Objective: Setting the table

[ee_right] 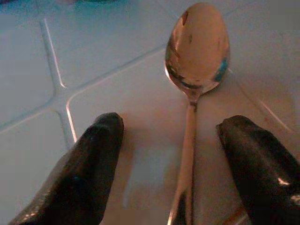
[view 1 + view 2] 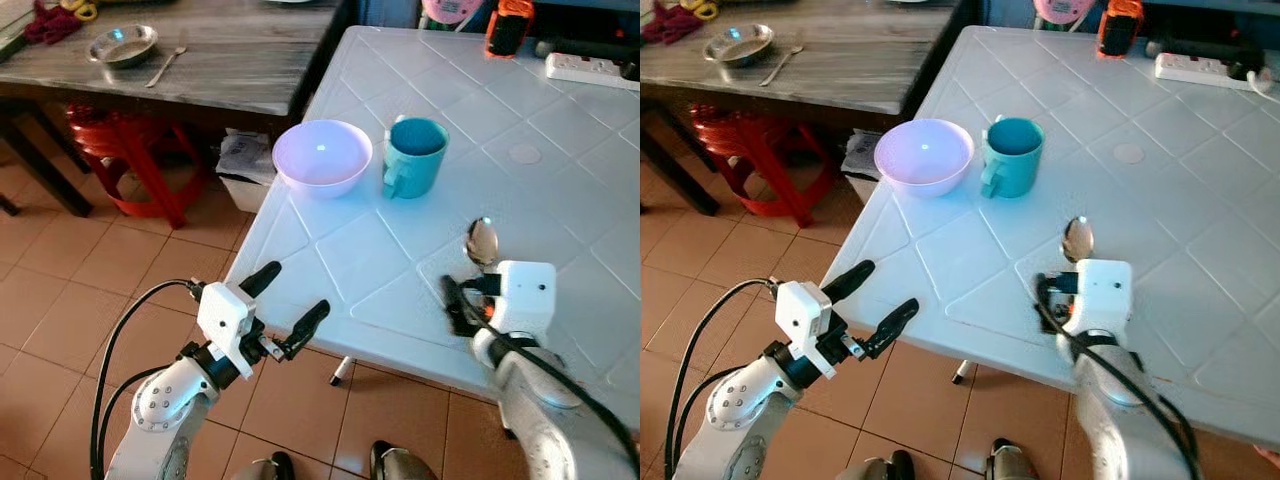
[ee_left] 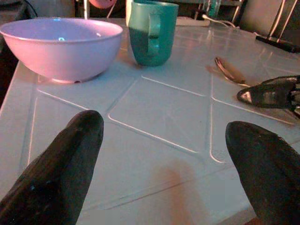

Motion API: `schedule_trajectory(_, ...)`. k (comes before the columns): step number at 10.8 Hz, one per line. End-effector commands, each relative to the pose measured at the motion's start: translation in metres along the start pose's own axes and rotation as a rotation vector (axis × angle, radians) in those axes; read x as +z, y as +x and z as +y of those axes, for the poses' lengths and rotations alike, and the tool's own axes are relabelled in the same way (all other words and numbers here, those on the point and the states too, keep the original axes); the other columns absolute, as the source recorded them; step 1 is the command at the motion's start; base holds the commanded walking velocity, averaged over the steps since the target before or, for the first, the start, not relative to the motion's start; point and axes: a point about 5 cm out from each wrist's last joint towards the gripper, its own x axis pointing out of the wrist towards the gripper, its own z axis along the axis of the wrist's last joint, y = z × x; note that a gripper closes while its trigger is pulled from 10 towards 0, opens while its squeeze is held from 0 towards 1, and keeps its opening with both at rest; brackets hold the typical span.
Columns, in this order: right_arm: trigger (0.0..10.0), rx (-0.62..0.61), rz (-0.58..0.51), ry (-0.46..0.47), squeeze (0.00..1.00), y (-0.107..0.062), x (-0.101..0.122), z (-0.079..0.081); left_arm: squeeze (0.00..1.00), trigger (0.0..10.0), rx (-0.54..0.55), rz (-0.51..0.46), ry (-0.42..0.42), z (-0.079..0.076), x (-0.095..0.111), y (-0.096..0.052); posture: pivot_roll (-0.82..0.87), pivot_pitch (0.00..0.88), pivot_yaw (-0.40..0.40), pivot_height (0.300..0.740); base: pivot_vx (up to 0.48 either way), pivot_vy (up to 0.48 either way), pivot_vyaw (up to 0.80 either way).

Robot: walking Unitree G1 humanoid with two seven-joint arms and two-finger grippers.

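Steel spoon (image 1: 197, 51) lying on the white plastic table (image 2: 560, 220), between my right gripper's (image 1: 180, 164) parted fingers.
Pink bowl (image 2: 322, 155) and teal mug (image 2: 414, 155) are sitting at eleven o'clock; left gripper (image 2: 285, 305) is hovering open, plates seemingly outstanding.

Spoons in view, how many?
1. One spoon lies on the white table, between the open fingers of the right tool. A fork lies on the grey table beside the metal bowl. Others may be hidden.

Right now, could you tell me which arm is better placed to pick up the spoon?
Right. The right claw sits open over the spoon, fingers straddling its handle, while the left claw hovers off the table edge.
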Motion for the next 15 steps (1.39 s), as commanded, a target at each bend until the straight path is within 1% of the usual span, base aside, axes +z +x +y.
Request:
schedule_trajectory(1,0.0,-0.083,0.115,-0.011,0.0,0.0,-0.02,-0.015,0.0,10.0,0.003,0.01,0.001,-0.001,0.002,-0.003,-0.1,0.235,0.091,0.74,0.0,0.0,0.0)
schedule_trajectory(2,2.1,-0.09,0.118,-0.015,0.0,0.001,-0.018,-0.017,0.0,10.0,-0.019,0.005,0.008,-0.002,0.004,-0.001,-0.1,0.236,0.089,0.74,0.0,0.0,0.0)
schedule_trajectory(3,5.1,-0.087,0.123,-0.017,0.0,0.005,-0.019,-0.018,0.0,10.0,-0.054,0.004,0.023,-0.003,0.007,0.003,-0.1,0.236,0.084,0.74,0.0,0.0,0.0)
schedule_trajectory(4,6.2,-0.08,0.126,-0.017,0.0,0.009,-0.019,-0.017,0.0,10.0,-0.086,0.006,0.056,-0.002,0.008,0.01,-0.1,0.237,0.079,0.74,0.0,0.0,0.0)
schedule_trajectory(5,10.0,-0.069,0.125,-0.021,0.0,0.013,-0.019,-0.014,0.0,10.0,-0.107,0.052,0.127,0.007,-0.004,0.02,-0.1,0.234,0.072,0.74,0.0,0.0,0.0)
schedule_trajectory(6,10.0,-0.063,0.125,-0.019,0.0,0.015,-0.019,-0.013,0.0,10.0,-0.097,0.059,0.139,0.012,-0.01,0.024,-0.1,0.233,0.069,0.74,0.0,0.0,0.0)
schedule_trajectory(7,10.0,-0.053,0.124,-0.022,0.0,0.017,-0.02,-0.011,0.0,10.0,-0.074,0.075,0.183,0.021,-0.018,0.031,-0.11,0.233,0.071,0.74,0.0,0.0,0.0)
schedule_trajectory(8,10.0,-0.052,0.126,-0.021,0.0,0.018,-0.021,-0.01,0.0,10.0,-0.065,0.083,0.191,0.026,-0.023,0.033,-0.12,0.233,0.074,0.74,0.0,0.0,0.0)
schedule_trajectory(9,10.0,-0.054,0.13,-0.022,0.0,0.017,-0.024,-0.01,0.0,10.0,-0.069,0.089,0.194,0.027,-0.026,0.034,-0.12,0.232,0.075,0.74,0.0,0.0,0.0)
schedule_trajectory(10,10.0,-0.057,0.133,-0.021,0.0,0.017,-0.026,-0.01,0.0,10.0,-0.098,0.078,0.193,0.024,-0.03,0.035,-0.12,0.232,0.077,0.74,0.0,0.0,0.0)
schedule_trajectory(11,4.0,-0.063,0.14,-0.017,0.0,0.016,-0.028,-0.013,0.0,10.0,-0.149,0.055,0.171,0.017,-0.03,0.035,-0.12,0.233,0.078,0.74,0.0,0.0,0.0)
schedule_trajectory(12,0.0,-0.065,0.149,-0.005,0.0,0.016,-0.03,-0.013,0.0,10.0,-0.199,0.038,0.148,0.01,-0.03,0.035,-0.13,0.233,0.077,0.74,0.0,0.0,0.0)
schedule_trajectory(13,0.0,-0.059,0.151,-0.007,0.0,0.018,-0.03,-0.013,0.0,10.0,-0.214,0.026,0.156,0.007,-0.03,0.035,-0.12,0.233,0.075,0.74,0.0,0.0,0.0)
schedule_trajectory(15,0.0,-0.054,0.156,-0.007,0.0,0.019,-0.03,-0.014,0.0,10.0,-0.212,0.021,0.164,0.008,-0.033,0.034,-0.12,0.233,0.07,0.74,0.0,0.0,0.0)
